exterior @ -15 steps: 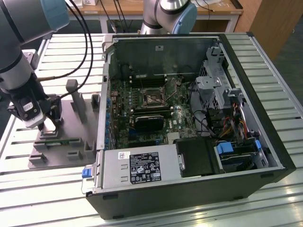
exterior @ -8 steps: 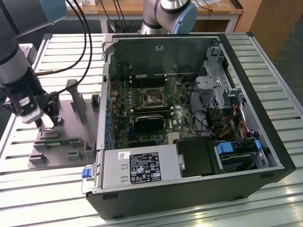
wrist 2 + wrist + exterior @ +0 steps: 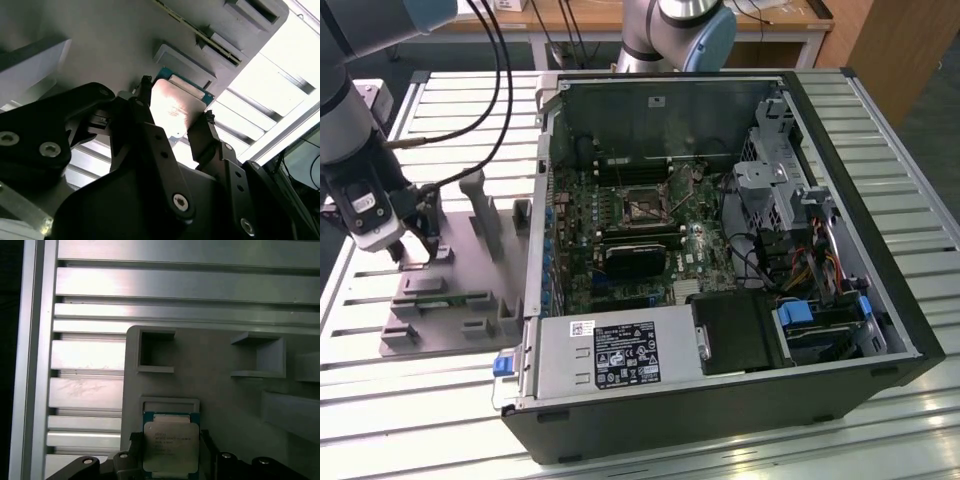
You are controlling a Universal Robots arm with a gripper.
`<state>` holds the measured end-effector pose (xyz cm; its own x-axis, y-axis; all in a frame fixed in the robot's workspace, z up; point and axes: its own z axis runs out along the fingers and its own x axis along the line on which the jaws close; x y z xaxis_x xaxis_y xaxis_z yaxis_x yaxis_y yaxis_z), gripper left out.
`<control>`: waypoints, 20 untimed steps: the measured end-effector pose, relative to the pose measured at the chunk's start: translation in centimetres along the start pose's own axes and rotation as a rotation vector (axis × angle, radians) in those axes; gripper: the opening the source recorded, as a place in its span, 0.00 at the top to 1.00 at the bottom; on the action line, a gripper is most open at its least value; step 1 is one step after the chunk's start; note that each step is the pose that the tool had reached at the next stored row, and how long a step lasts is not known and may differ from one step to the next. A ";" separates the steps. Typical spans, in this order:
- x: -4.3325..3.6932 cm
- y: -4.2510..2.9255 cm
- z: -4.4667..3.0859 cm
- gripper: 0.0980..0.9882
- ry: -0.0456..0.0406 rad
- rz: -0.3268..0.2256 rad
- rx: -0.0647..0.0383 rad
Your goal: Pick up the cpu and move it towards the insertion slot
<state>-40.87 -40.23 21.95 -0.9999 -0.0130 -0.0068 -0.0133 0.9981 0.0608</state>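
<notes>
I am hanging over the grey fixture plate (image 3: 445, 335), which is lying on the slatted aluminium table (image 3: 380, 410) just beside the open computer case (image 3: 720, 415), on the exterior view's left. My gripper (image 3: 417, 252) is pointing down at the plate's outer edge, the edge away from the case.

In both wrist views my two black fingers (image 3: 136, 442) are standing one on each side of the cpu (image 3: 170, 447), and each is pressing against an edge of it, so I am clamping the chip between them. The cpu is held flat with its shiny silver top up and a green rim showing around it. It is held just above a shallow grey nest along the plate's edge, next to the square pocket (image 3: 155, 351) at the plate's corner.

A green memory stick (image 3: 445, 297) is lying in another holder nearer the plate's middle.

The insertion slot (image 3: 645, 205) is sitting on the motherboard (image 3: 620, 275) inside the case, well apart from me.
</notes>
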 end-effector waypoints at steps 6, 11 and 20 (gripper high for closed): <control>-0.01 0.08 -1.31 0.51 0.0001 0.000 0.000; -0.02 0.14 -2.40 0.51 0.0000 0.000 0.000; -0.03 0.26 -4.38 0.51 0.0001 0.000 0.000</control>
<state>-40.87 -40.23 26.34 -0.9999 -0.0130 -0.0067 -0.0134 0.9981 0.0608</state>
